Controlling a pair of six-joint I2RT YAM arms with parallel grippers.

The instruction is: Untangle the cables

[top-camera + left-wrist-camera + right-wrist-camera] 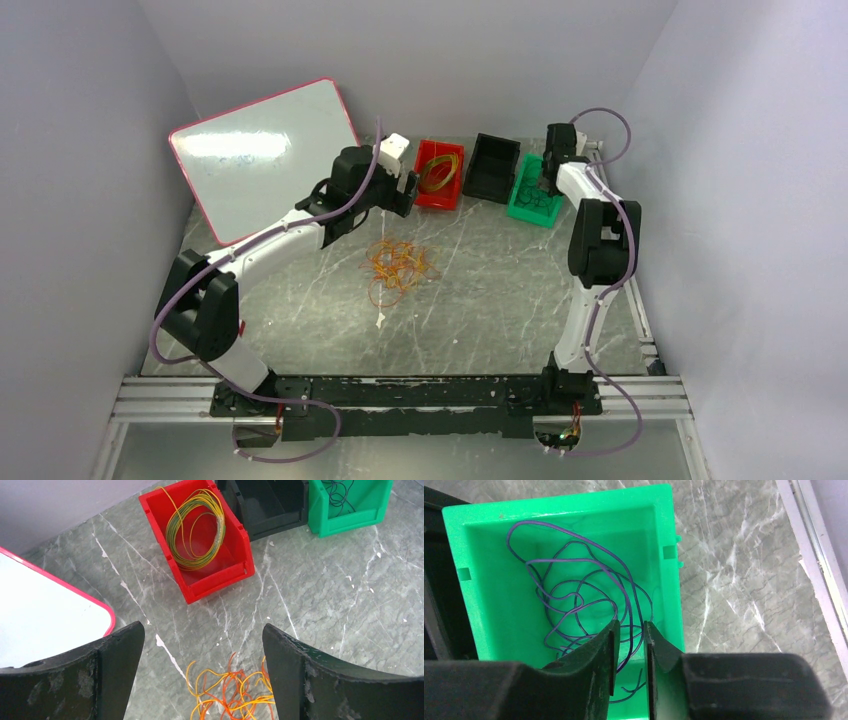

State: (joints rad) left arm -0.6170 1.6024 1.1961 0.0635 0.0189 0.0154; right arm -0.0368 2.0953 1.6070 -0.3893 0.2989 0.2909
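A tangle of yellow and orange-red cables (398, 265) lies on the grey marble table; in the left wrist view the cables (235, 695) show low between the fingers. My left gripper (404, 188) (202, 626) hangs open and wide above their far edge, holding nothing. A yellow-green coil (195, 530) rests in the red bin (215, 585). Dark purple-black cables (574, 587) lie in the green bin (484, 605). My right gripper (547, 185) (630, 624) hovers over that bin, its jaws a narrow gap apart, with a dark strand showing in the gap below them.
A black bin (495, 165) stands between the red bin (440, 198) and the green bin (530, 210) at the back. A pink-rimmed whiteboard (265, 155) leans at the back left. Aluminium rails run along the right and near table edges.
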